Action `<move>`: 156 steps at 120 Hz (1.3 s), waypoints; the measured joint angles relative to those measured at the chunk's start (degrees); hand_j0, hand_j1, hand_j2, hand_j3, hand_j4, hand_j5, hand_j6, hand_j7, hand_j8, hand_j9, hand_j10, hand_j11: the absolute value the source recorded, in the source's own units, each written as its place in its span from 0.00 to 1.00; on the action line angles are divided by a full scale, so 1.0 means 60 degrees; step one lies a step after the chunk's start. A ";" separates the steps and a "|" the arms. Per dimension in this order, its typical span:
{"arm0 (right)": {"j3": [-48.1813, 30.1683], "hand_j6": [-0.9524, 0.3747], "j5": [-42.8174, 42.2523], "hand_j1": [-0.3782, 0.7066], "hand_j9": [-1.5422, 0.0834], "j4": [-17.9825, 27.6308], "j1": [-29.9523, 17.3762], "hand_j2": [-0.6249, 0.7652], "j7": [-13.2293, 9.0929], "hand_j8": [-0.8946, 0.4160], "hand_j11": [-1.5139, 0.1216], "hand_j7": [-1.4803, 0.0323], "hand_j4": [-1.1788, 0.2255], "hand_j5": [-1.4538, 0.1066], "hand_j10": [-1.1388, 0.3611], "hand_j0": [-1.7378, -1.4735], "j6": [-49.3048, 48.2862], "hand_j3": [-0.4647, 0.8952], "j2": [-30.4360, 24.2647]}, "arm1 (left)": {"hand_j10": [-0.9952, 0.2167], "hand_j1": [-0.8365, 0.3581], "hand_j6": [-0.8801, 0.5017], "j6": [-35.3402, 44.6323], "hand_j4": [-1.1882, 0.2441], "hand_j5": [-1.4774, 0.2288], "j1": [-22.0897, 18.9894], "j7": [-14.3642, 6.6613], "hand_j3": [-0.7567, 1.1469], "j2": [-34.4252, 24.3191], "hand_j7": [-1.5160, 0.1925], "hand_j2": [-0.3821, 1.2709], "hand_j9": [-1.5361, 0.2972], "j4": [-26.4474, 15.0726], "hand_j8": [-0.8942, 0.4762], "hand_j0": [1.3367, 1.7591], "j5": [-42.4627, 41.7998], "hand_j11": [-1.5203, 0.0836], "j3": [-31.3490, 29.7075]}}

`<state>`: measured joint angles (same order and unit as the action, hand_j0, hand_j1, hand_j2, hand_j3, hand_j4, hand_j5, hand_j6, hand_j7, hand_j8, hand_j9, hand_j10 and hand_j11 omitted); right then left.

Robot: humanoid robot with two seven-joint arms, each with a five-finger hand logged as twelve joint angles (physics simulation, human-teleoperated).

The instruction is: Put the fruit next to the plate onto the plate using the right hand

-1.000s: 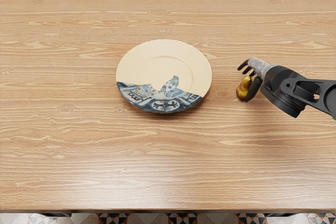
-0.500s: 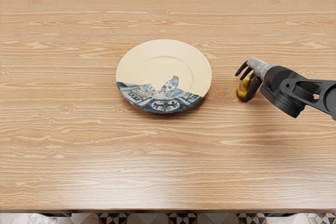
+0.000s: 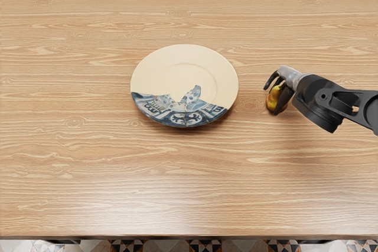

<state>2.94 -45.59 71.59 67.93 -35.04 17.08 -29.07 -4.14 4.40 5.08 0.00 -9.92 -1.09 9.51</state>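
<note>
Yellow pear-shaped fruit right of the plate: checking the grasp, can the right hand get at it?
Likely yes: the right hand is already at the small yellow pear-shaped fruit, its dark fingers curled around it, nothing in between.

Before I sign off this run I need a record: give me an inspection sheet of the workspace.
Surface: wooden table, light grain.
Job's things: plate mid-table, blue pattern on its near edge; yellow fruit to its right, apart from it.
Clutter: nothing seen.
Grippers: right hand curled around the fruit; left hand not in view.
Cables: nothing seen.
Surroundings: patterned floor below the table's near edge.
</note>
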 joint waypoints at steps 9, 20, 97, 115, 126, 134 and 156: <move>0.0004 0.29 0.0012 0.54 0.41 0.0003 0.0006 0.69 -0.0003 0.29 0.38 0.40 0.38 0.37 0.34 0.32 -0.0007 0.34 0.0000 | 0.81 0.98 0.63 0.0000 0.82 0.86 0.0000 0.0000 0.40 0.0000 0.88 0.23 0.83 0.0000 0.64 0.76 -0.0001 0.94 0.0000; 0.0004 0.30 0.0017 0.55 0.39 0.0004 0.0010 0.71 -0.0006 0.31 0.37 0.39 0.36 0.35 0.32 0.33 -0.0018 0.34 -0.0001 | 0.81 0.98 0.63 0.0001 0.82 0.86 0.0000 -0.0001 0.40 0.0000 0.88 0.23 0.83 0.0000 0.64 0.76 -0.0001 0.94 0.0000; -0.0027 0.37 -0.0126 0.54 0.25 0.0051 0.0000 0.68 -0.0015 0.39 0.23 0.24 0.24 0.20 0.39 0.33 -0.0120 0.34 0.0006 | 0.81 0.98 0.63 0.0000 0.82 0.86 0.0000 0.0001 0.40 0.0000 0.88 0.23 0.83 0.0000 0.64 0.76 0.0001 0.94 -0.0010; -0.0076 0.38 -0.0062 0.54 0.26 0.0092 -0.0017 0.66 -0.0021 0.39 0.23 0.23 0.22 0.21 0.40 0.32 -0.0151 0.34 -0.0013 | 0.81 0.98 0.63 0.0001 0.82 0.86 -0.0001 0.0003 0.40 0.0000 0.88 0.23 0.83 -0.0001 0.65 0.76 0.0004 0.94 -0.0005; -0.0145 0.38 0.0039 0.54 0.26 0.0184 -0.0001 0.67 -0.0020 0.40 0.23 0.23 0.21 0.22 0.40 0.32 -0.0246 0.34 -0.0058 | 0.81 0.98 0.63 0.0000 0.82 0.86 -0.0001 0.0004 0.40 0.0000 0.88 0.23 0.83 -0.0002 0.65 0.76 0.0006 0.94 -0.0002; -0.0212 0.38 0.0193 0.56 0.24 0.0275 0.0026 0.72 -0.0002 0.42 0.21 0.23 0.23 0.19 0.39 0.32 -0.0319 0.34 -0.0090 | 0.81 0.98 0.63 0.0000 0.82 0.86 -0.0001 0.0004 0.40 0.0000 0.88 0.23 0.83 -0.0002 0.65 0.76 0.0006 0.94 -0.0002; -0.0477 0.38 0.0354 0.56 0.21 0.0585 0.0064 0.70 0.0007 0.44 0.19 0.23 0.24 0.16 0.39 0.32 -0.0481 0.34 -0.0294 | 0.81 0.98 0.63 0.0000 0.82 0.86 -0.0001 0.0004 0.40 0.0000 0.88 0.23 0.83 -0.0002 0.65 0.76 0.0006 0.94 -0.0002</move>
<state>0.08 -43.46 75.10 68.31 -35.00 14.19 -30.83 -4.14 4.39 5.10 0.00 -9.93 -1.05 9.50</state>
